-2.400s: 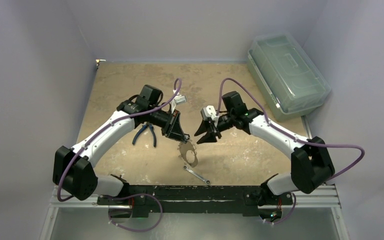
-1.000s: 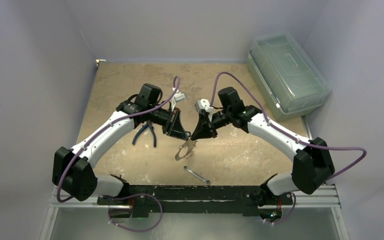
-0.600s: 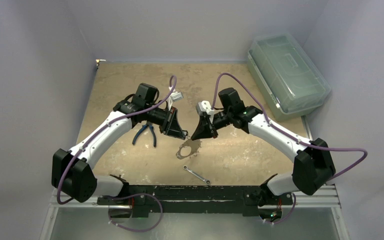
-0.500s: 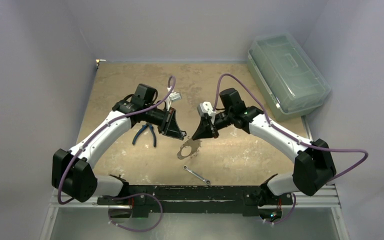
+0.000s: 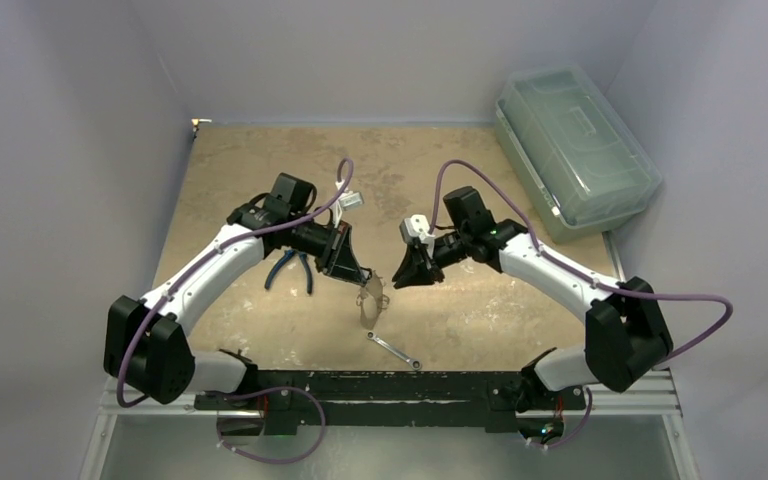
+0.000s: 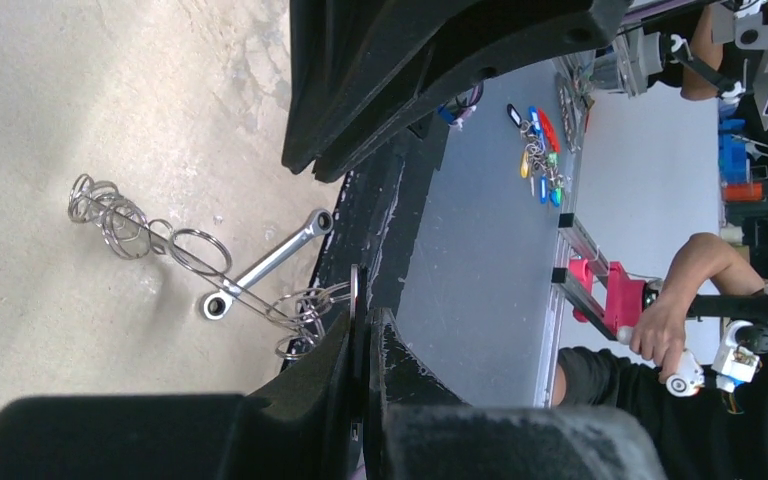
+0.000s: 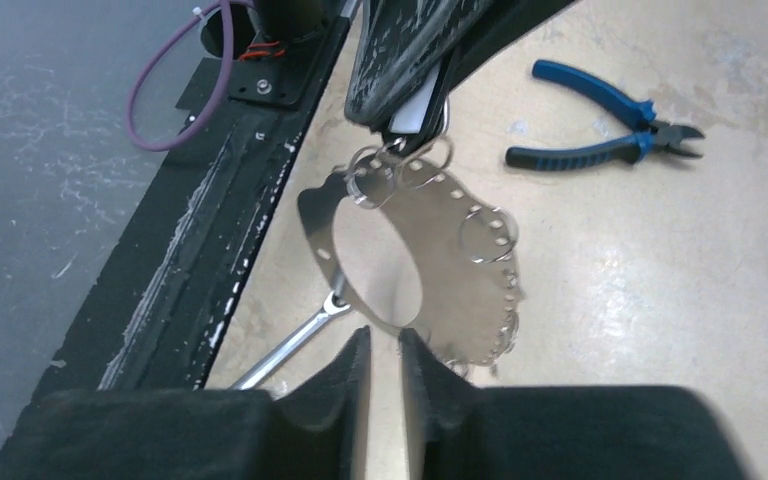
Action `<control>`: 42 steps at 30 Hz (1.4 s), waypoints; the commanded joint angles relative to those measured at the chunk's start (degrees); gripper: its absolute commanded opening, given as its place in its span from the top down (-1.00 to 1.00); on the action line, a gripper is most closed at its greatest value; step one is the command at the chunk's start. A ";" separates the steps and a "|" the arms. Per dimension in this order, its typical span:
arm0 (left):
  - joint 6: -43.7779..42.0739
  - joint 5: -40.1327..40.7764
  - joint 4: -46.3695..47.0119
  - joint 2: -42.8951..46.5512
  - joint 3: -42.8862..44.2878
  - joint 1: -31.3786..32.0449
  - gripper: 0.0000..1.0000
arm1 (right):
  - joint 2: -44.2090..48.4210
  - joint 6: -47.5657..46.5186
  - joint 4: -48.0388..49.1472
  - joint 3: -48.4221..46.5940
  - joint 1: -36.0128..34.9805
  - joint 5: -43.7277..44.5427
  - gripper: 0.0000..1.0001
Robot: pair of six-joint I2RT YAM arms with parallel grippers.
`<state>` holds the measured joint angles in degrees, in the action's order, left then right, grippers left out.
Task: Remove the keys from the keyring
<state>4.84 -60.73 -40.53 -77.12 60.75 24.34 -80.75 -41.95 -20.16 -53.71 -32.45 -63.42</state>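
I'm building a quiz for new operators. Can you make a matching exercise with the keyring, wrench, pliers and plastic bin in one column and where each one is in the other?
Things:
1. keyring
2. wrench
3. pliers
4. plastic bin

Places:
A. far right corner
B. gripped by the left gripper
C. flat on the table, nearest its near edge
D. flat on the table beside the left arm

Pairs: 1-B, 2-C, 3-D, 4-A
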 commanded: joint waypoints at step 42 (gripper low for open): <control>8.96 -2.90 8.83 4.42 -0.14 0.62 1.00 | -1.01 28.27 17.11 -2.02 -5.72 6.29 0.45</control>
<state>12.95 -61.34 -33.87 -74.96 60.71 24.88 -81.38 -13.04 -4.95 -56.38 -37.87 -58.22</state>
